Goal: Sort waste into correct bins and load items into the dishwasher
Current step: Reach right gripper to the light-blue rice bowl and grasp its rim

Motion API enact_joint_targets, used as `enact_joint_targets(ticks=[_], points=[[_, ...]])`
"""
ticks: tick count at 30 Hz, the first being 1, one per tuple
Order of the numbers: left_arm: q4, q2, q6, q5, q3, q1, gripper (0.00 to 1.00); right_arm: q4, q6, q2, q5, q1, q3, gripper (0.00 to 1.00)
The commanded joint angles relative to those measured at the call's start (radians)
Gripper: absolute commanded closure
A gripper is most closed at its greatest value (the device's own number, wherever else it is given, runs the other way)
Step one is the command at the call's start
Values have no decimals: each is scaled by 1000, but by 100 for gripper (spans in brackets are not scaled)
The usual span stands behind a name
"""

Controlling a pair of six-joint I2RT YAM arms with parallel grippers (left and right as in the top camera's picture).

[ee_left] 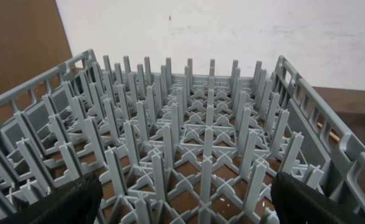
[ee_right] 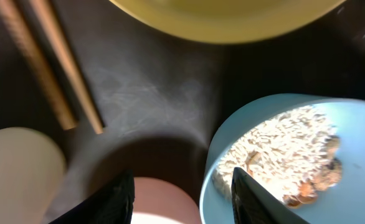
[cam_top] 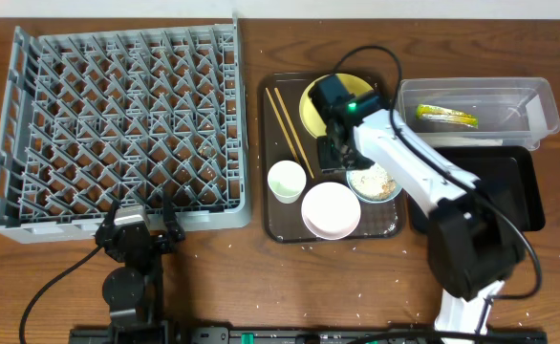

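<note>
My right gripper (cam_top: pixel 342 158) hangs over the brown serving tray (cam_top: pixel 272 227), open, its jaws astride the left rim of the light blue bowl (ee_right: pixel 357 180). One finger (ee_right: pixel 254 199) is over the rice-like crumbs (ee_right: pixel 282 140); the other (ee_right: pixel 111 202) is outside, above the white bowl (ee_right: pixel 164 208). The yellow plate (cam_top: pixel 311 105), chopsticks (cam_top: pixel 290 129), small white cup (cam_top: pixel 286 180) and white bowl (cam_top: pixel 331 210) lie on the same tray. The green-and-yellow wrapper (cam_top: pixel 445 117) lies in the clear tub (cam_top: pixel 538 103). My left gripper (ee_left: pixel 182 202) is open and empty at the grey dish rack's (cam_top: pixel 118 124) near edge.
The shallow black tray (cam_top: pixel 509 196) sits just in front of the clear tub at the right. Scattered pale crumbs dot the wooden table near its front edge. The rack's upright pegs (ee_left: pixel 189 124) stand close before the left fingers.
</note>
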Motion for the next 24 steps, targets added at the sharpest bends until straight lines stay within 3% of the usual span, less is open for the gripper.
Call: enact_joint_targets(ticks=[1, 9, 24], points=[[-20, -6, 7, -12, -30, 5, 12, -7, 54, 56, 14, 5, -5, 52], [-20, -6, 7, -12, -30, 5, 12, -3, 61, 78, 12, 5, -5, 74], [-20, -6, 7, -12, -30, 5, 12, -1, 40, 81, -31, -6, -2, 76]])
